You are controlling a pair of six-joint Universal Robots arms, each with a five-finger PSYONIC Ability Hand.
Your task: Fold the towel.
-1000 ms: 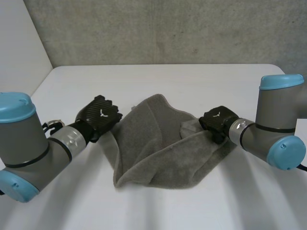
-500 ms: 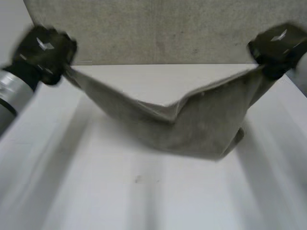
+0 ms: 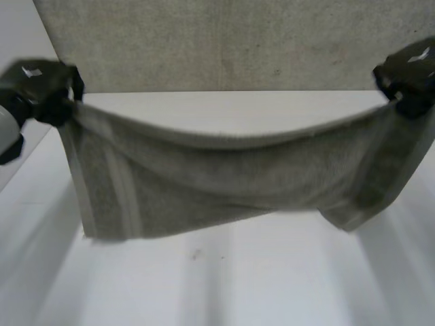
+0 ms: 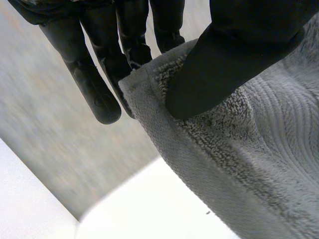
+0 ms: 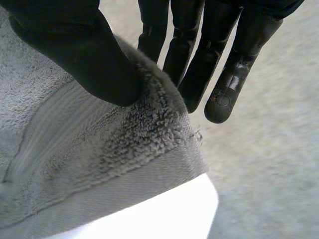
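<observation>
The left hand (image 3: pixel 42 88) is raised at the table's left side and pinches 1 top corner of the towel (image 3: pixel 224 183) between thumb and fingers. From there the towel's long axis runs straight across to the right hand (image 3: pixel 408 71), which pinches the other top corner the same way. The cloth sags mid-span and seems to hang off the table (image 3: pixel 224 285). The bare surface beneath probably leaves room to lay it flat.
</observation>
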